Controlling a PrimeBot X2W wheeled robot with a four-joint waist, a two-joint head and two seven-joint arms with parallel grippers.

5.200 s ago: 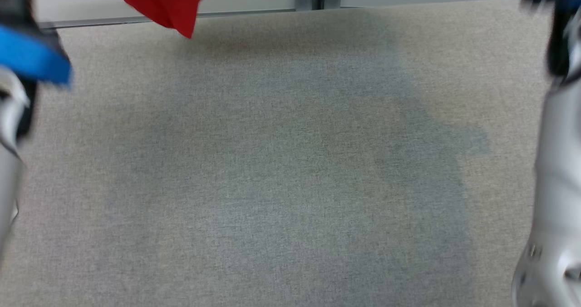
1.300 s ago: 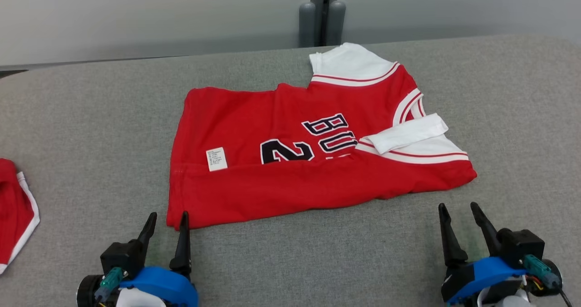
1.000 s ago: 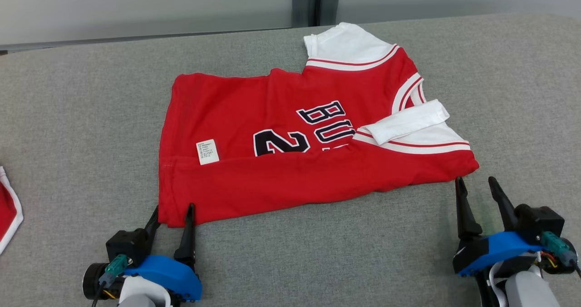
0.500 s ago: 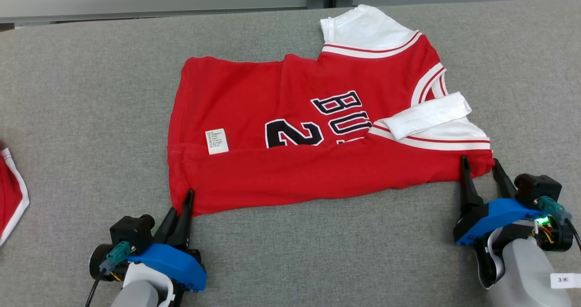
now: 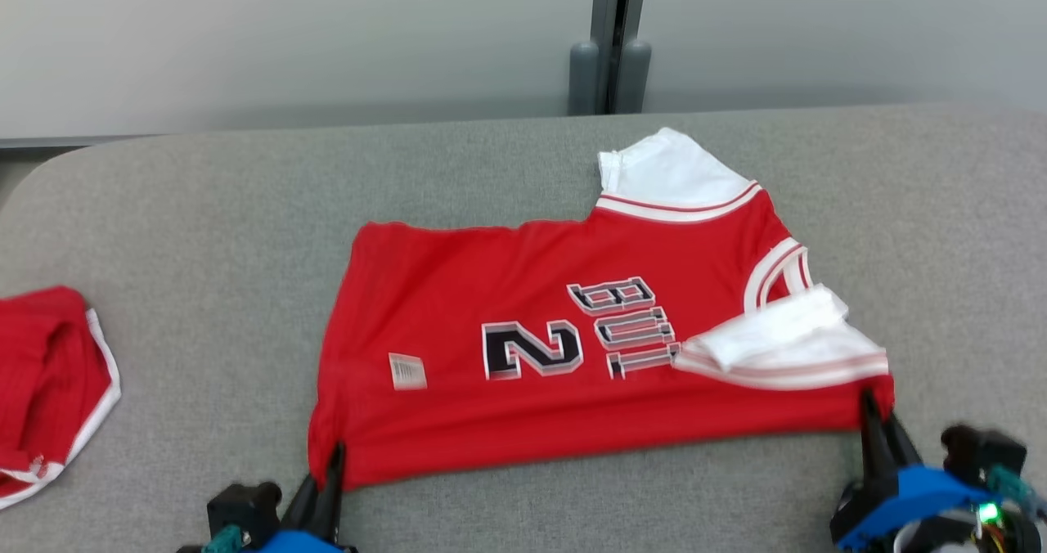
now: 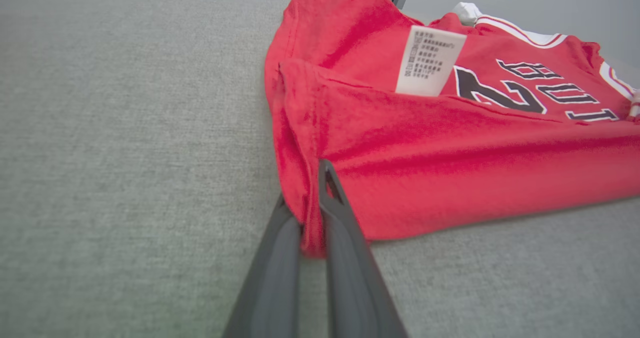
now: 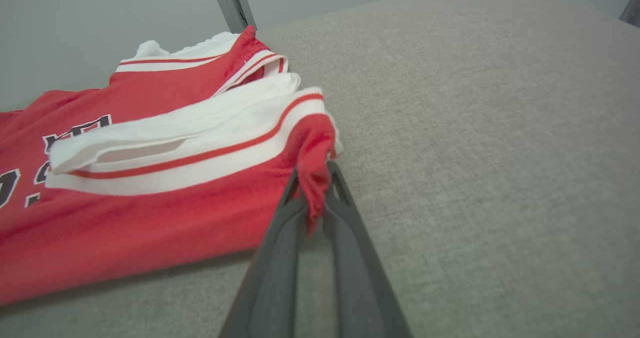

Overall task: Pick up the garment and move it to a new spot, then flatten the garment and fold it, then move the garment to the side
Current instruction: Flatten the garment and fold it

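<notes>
Jersey (image 5: 458, 291) reads "2" and "BUL" — white care label (image 5: 406, 371) too blurred

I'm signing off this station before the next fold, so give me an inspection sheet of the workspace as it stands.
Surface: grey fabric surface, no stains seen.
Job's things: red jersey lying partly folded, number and lettering up, care label showing, one white sleeve folded over.
Clutter: second red garment with white trim at the left edge.
End effectors: left end effector shut on the jersey's near left corner; right end effector shut on its near right corner.
Cables: teal plug beside the right end effector; wiring too blurred to judge.
Surroundings: pale wall behind, with a dark post.
</notes>
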